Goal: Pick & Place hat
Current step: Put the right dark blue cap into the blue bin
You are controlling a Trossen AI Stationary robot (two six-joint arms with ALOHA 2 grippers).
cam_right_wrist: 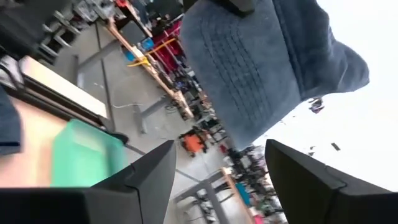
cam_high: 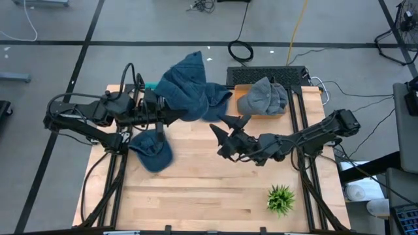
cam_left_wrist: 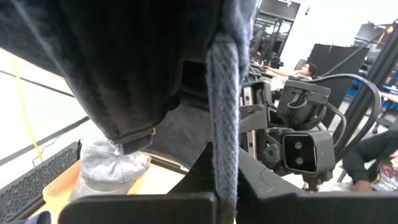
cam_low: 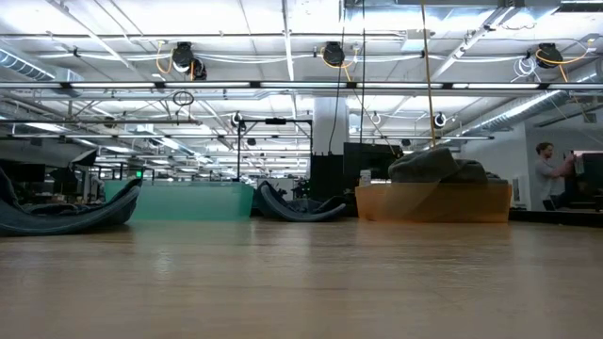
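Observation:
A large dark blue cloth hat (cam_high: 191, 91) is up at the table's far left-centre, and my left gripper (cam_high: 166, 115) is shut on it. In the left wrist view its cloth (cam_left_wrist: 124, 62) covers the upper left and middle of the picture. A second blue hat (cam_high: 151, 151) lies flat on the table, toward the near side of the left gripper. A grey hat (cam_high: 264, 98) rests on an orange tray (cam_high: 268, 115). My right gripper (cam_high: 227, 126) is open near the table's middle, right of the blue hat and touching nothing. It looks up at that hat (cam_right_wrist: 267, 62). My left gripper pinches a thick ribbed edge of the blue hat (cam_left_wrist: 224, 124) between its two fingers, coming level from the table's left. The rest of the hat spreads away from the fingers toward the far and right sides. Whether any part of it touches the table, I cannot tell.
A teal bin (cam_high: 151, 85) (cam_low: 179, 201) stands at the far edge behind the left gripper. A small green plant (cam_high: 281, 199) stands near the table's near right corner. A dark keyboard-like mat (cam_high: 264, 75) lies beyond the orange tray (cam_low: 433, 202). A person (cam_low: 546, 174) stands in the room behind.

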